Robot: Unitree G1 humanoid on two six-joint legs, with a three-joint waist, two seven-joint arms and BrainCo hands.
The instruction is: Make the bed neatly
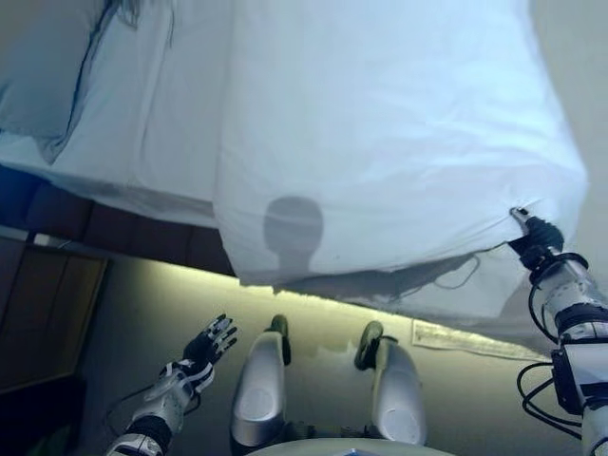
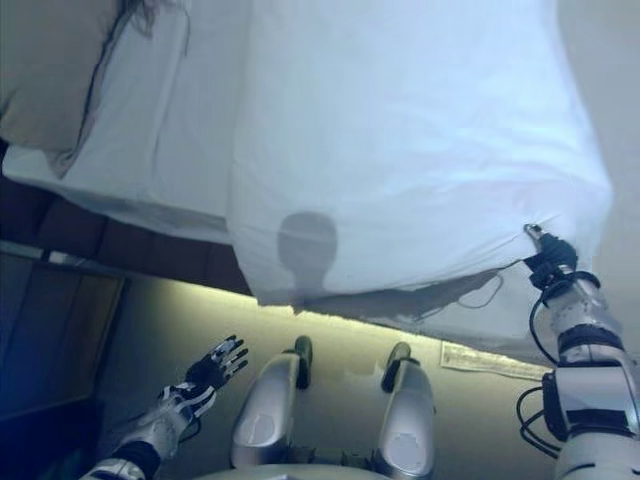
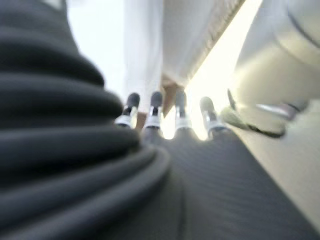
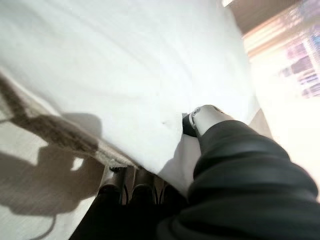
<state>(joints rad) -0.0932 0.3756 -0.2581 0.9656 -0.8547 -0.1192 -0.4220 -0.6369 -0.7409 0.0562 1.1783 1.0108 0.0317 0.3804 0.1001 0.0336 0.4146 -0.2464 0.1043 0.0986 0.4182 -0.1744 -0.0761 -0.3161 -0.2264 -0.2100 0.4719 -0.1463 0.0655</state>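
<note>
The white duvet [image 1: 380,133] lies over most of the bed, its near edge hanging over the side toward the robot, and the right hand [image 1: 532,233] has it by the lower corner. In the right wrist view the thumb [image 4: 207,116] presses onto the top of the cloth while the fingers [image 4: 135,187] are tucked beneath the hem, so the corner is pinched between them. Just under that hand the hem sags in a loose fold and the mattress side [image 1: 456,290] shows below it.

Farther from the right hand, toward the head of the bed, a strip of sheet [image 1: 157,104] is bare and a pillow [image 1: 43,76] sits at the far corner, its edge lapping the sheet.

The left hand [image 1: 211,344] hangs low over the floor, well apart from the bedding, fingers spread and straight with nothing in them.

To my eye the step is drawing this corner out so the duvet lies flat and square. Done well, the pull should run along the bed's edge, not upward, with the pinch kept firm so the cloth does not slip out from under the thumb. A steady draw ought to take out the sag below the hand; a jerk would likely drag the whole cover askew. The idle hand could smooth the near edge.
</note>
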